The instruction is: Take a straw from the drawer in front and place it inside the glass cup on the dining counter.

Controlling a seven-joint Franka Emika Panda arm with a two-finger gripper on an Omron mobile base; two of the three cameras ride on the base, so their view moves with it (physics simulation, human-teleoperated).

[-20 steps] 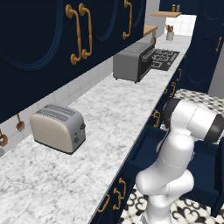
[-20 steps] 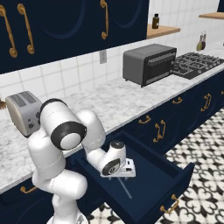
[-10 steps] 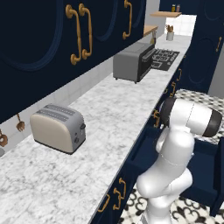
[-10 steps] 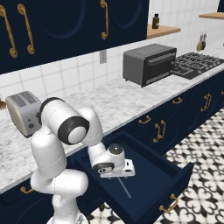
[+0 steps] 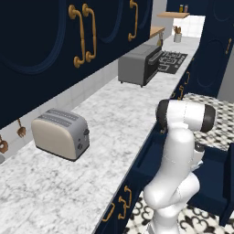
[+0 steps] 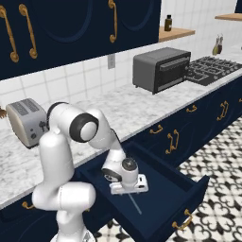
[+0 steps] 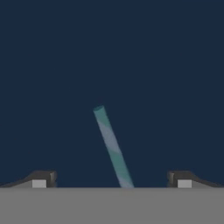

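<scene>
Straw (image 7: 112, 147) flat on drawer (image 7: 109, 52) floor, between spread fingers (image 7: 41, 180), untouched

No readable txt, labels, brand names, nos. or signs anywhere I look. My toaster (image 5: 60, 133) front is blank, toaster oven (image 6: 159, 69) shows no markings, bottle (image 6: 168, 22) on the shelf is too small to read. Drawer (image 6: 163, 189) I'm over is plain inside; straw (image 7: 113, 146) has only stripes, no print.
</scene>
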